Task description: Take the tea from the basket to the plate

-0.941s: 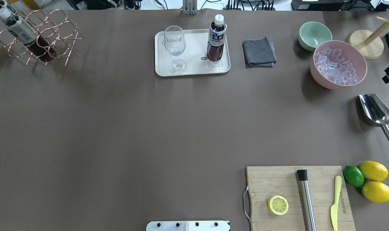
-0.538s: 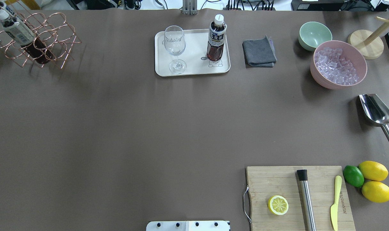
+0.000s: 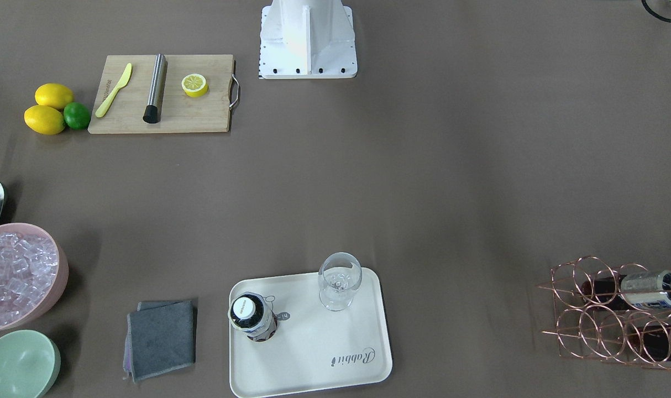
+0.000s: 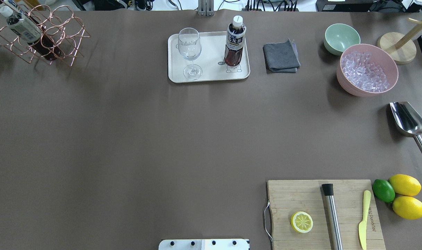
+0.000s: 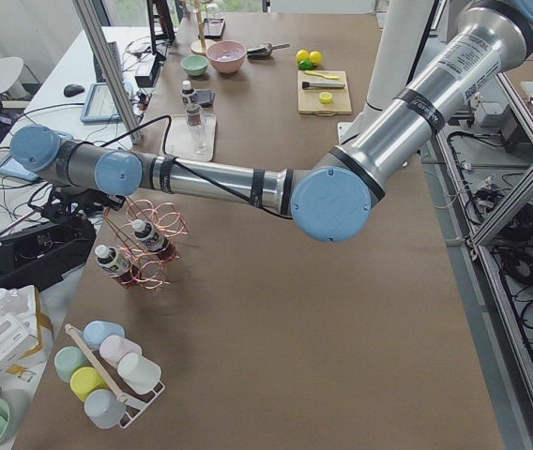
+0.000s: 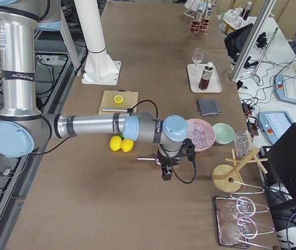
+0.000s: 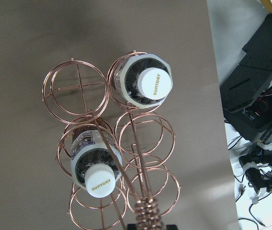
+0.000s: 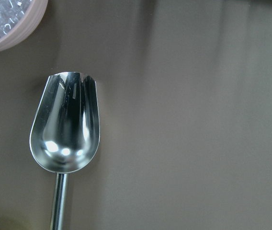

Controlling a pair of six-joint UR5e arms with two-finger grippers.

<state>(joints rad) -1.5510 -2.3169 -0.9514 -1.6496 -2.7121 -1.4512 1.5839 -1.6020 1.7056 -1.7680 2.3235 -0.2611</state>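
A small clear plastic bottle of dark brown tea with a white screw cap (image 4: pixel 235 41) stands upright on the cream-white rectangular tray-like plate (image 4: pixel 211 77), which lies toward 12 o'clock on the brown desk (image 4: pixel 162 139) in the overhead view. The bottle is at the plate's 3 o'clock end, and a clear stemmed glass (image 4: pixel 189 52) stands at the 9 o'clock end.

The copper wire basket of six round rings (image 4: pixel 40 34) is far off at 10 o'clock from the plate, at the desk's corner. Two more tea bottles (image 7: pixel 141 86) sit in its rings.

The left fingers (image 5: pixel 107 199) are closed around the basket's coiled-wire handle (image 7: pixel 145 213). They stand a little apart and most likely grip it.

The right fingers (image 6: pixel 164 175) hang over a shiny metal scoop (image 8: pixel 65 124), at 5 o'clock from a pink bowl of ice cubes (image 4: pixel 367 69). Their opening cannot be made out.
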